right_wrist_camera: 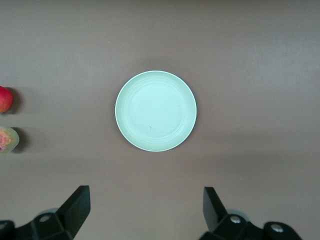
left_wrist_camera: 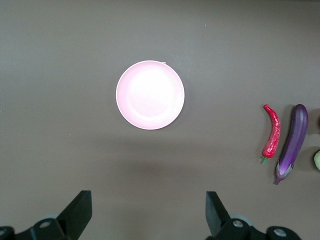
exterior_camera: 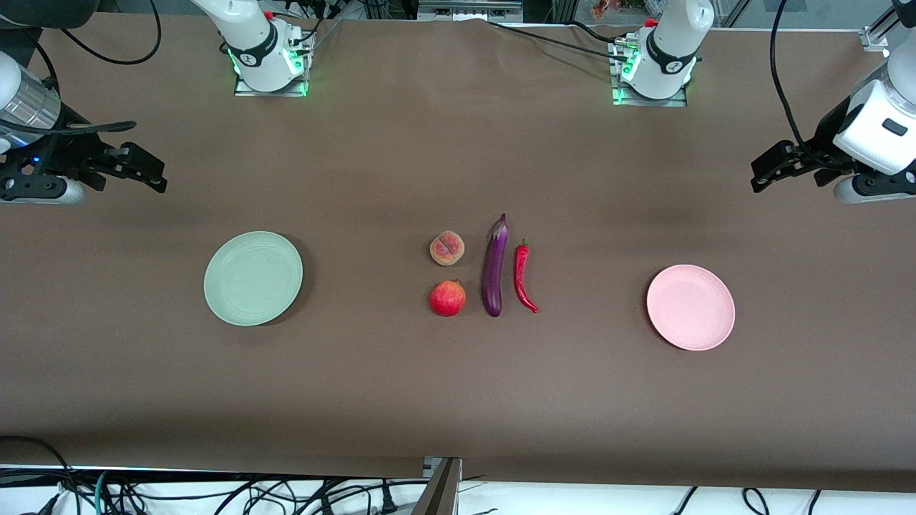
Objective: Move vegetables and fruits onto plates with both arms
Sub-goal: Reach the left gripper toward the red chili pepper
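At the table's middle lay a glossy purple eggplant (exterior_camera: pixel 494 268), a thin curved red chili (exterior_camera: pixel 524 277) beside it toward the left arm's end, and a creased peach (exterior_camera: pixel 447 248) just above a round red fruit (exterior_camera: pixel 447 298). Matte round plates, green (exterior_camera: pixel 252 278) and pink (exterior_camera: pixel 690 307), sat well apart. Both the left gripper (left_wrist_camera: pixel 145 212) and right gripper (right_wrist_camera: pixel 145 212) hovered with fingers spread wide, holding nothing

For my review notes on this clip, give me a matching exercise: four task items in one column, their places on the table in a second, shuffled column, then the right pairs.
Things:
1. peach
2. chili pepper
3. green plate
4. pink plate

Places:
A. toward the left arm's end of the table
B. beside the eggplant, on its pink-plate side
C. toward the right arm's end of the table
D. farther from the front camera than the pomegranate

Pairs: 1-D, 2-B, 3-C, 4-A
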Controlling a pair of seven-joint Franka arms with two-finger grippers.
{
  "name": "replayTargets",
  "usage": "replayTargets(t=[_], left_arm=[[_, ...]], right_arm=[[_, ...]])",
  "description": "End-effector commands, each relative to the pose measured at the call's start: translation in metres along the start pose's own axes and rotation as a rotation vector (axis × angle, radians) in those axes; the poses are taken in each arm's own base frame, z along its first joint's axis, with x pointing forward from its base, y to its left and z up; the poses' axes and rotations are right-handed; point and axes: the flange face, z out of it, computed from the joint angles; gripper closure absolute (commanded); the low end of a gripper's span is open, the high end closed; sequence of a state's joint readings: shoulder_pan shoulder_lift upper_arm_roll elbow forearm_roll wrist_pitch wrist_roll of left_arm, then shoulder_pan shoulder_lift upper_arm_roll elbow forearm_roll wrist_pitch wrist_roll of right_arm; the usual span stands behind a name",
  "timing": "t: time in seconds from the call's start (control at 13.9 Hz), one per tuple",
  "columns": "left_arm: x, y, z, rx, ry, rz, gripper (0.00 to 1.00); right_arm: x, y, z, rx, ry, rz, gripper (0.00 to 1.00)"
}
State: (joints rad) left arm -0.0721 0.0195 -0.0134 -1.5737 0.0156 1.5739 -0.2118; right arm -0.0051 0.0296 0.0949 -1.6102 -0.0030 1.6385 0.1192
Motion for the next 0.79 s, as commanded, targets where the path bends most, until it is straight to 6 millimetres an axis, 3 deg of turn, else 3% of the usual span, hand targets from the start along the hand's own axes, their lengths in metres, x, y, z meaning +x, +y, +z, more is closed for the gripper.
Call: replayTargets(t=[0.0, 0.22, 0.57, 0.72], left_arm=[[-0.003, 0.002, 0.0, -0.022, -0.001, 0.006, 0.0], [-0.002, 0.002, 0.001, -0.021, -0.005, 0.016, 0.0], [0.005, 0.004, 0.023, -0.011, -0.055, 0.016, 0.0], [0.007, 0.015, 0.04, -0.006, -0.092, 0.036, 0.0]], right_arm=[[0.002, 0.0, -0.006, -0.009, 0.012, 0.005, 0.0], [0.002, 0.0, -0.006, -0.009, 0.012, 0.005, 0.0], [0.002, 0.0, -0.006, -0.009, 0.012, 0.005, 0.0], [0.002, 0.0, -0.006, -0.01, 0.012, 0.005, 0.0]])
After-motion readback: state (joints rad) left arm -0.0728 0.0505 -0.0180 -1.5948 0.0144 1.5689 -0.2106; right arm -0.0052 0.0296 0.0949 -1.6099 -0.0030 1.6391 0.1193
